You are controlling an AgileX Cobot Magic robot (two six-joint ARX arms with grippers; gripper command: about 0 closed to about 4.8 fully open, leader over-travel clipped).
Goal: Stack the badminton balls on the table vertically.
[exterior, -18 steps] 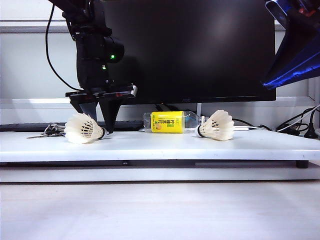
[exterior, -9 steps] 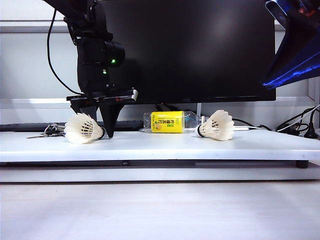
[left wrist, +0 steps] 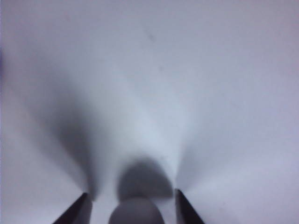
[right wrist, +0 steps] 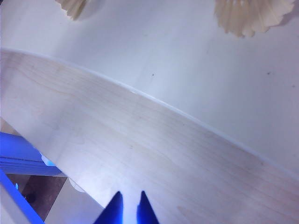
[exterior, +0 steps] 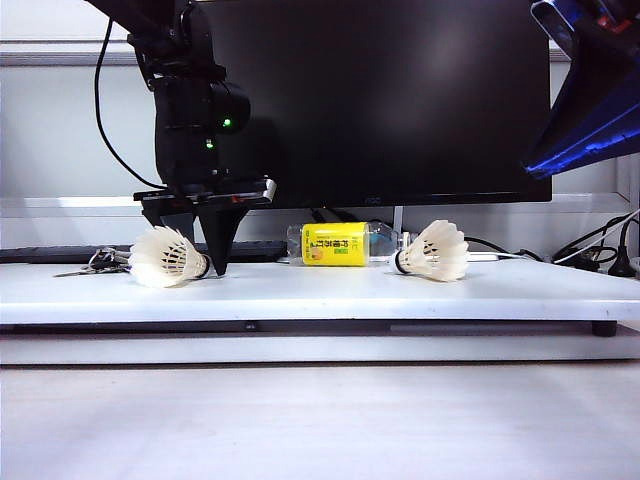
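Left gripper (exterior: 205,262) jaws spread, tips down at the table (exterior: 300,292), straddling the cork end of the left shuttlecock (exterior: 167,257), not clamped. Bottle (exterior: 338,244) is the landmark: left shuttlecock well left of it, right shuttlecock (exterior: 434,251) just right; bare table towards the front edge.

Left wrist: fingers (left wrist: 74,212) apart, rounded cork (left wrist: 136,212) between, gaps both sides.

Right wrist: right gripper (right wrist: 128,207) pinched together, empty, over the wood surface (right wrist: 117,140), well off both shuttlecocks.

Two shuttlecocks (exterior: 168,257) (exterior: 434,250) apart on table (exterior: 320,295), bottle (exterior: 340,244) between.
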